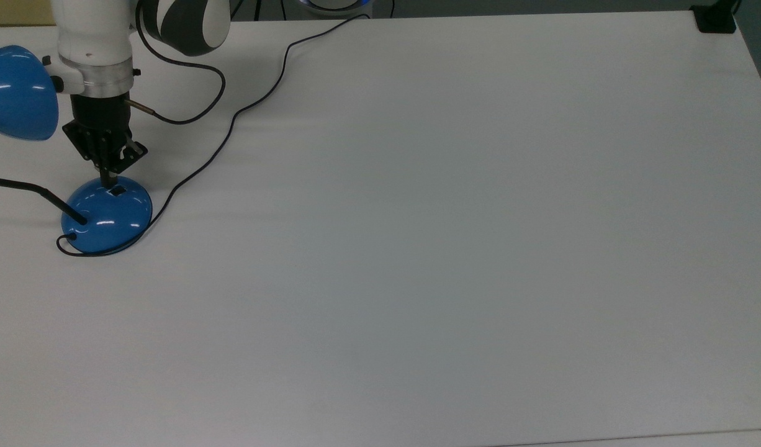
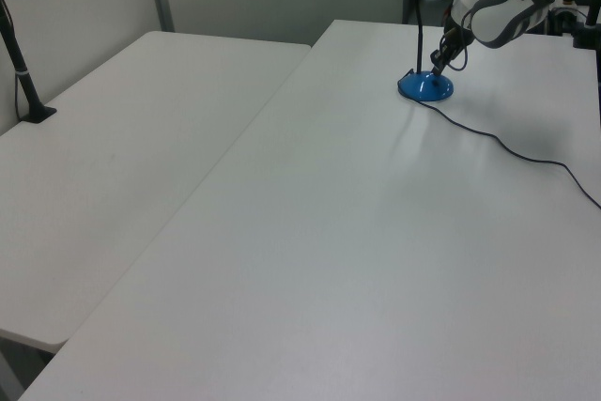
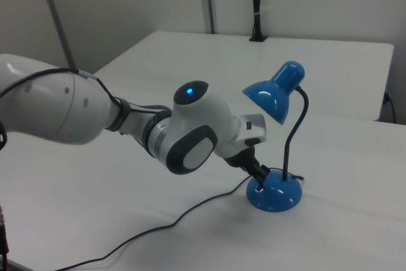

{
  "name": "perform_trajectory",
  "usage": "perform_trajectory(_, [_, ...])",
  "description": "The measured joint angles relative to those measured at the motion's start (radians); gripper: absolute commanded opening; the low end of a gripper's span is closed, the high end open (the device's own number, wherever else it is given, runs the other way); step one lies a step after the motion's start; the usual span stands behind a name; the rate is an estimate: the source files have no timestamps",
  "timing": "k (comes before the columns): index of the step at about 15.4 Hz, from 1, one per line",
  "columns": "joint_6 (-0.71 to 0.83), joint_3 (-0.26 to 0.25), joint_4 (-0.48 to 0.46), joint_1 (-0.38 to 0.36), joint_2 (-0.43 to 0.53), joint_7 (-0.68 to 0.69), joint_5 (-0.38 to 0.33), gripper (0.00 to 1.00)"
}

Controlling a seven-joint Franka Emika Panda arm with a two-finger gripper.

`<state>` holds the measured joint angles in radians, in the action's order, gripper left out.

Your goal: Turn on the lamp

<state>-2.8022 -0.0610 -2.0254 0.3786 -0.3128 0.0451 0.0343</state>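
Note:
The blue lamp stands at the top view's left: dome base (image 1: 107, 217), black rocker switch (image 1: 117, 192), thin black neck (image 1: 20, 185) and rounded shade (image 1: 17, 93). My gripper (image 1: 109, 182) points down, shut, with its tip at the far rim of the base, right by the switch; I cannot tell whether it touches. The left view has the gripper (image 2: 437, 67) just above the base (image 2: 427, 87). In the right view the gripper (image 3: 262, 174) meets the top of the base (image 3: 274, 193) beneath the shade (image 3: 273, 96).
The lamp's black cord (image 1: 231, 124) snakes from the base toward the table's far edge. A black clamp (image 1: 715, 18) sits at the top view's upper right corner. A second white table (image 2: 113, 157) with a black post (image 2: 23, 72) adjoins in the left view.

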Motion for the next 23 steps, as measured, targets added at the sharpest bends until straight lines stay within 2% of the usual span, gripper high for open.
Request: perform_trajectory(23, [-0.002,0.0,0.036,0.0,-0.05,0.0,0.0,0.0])
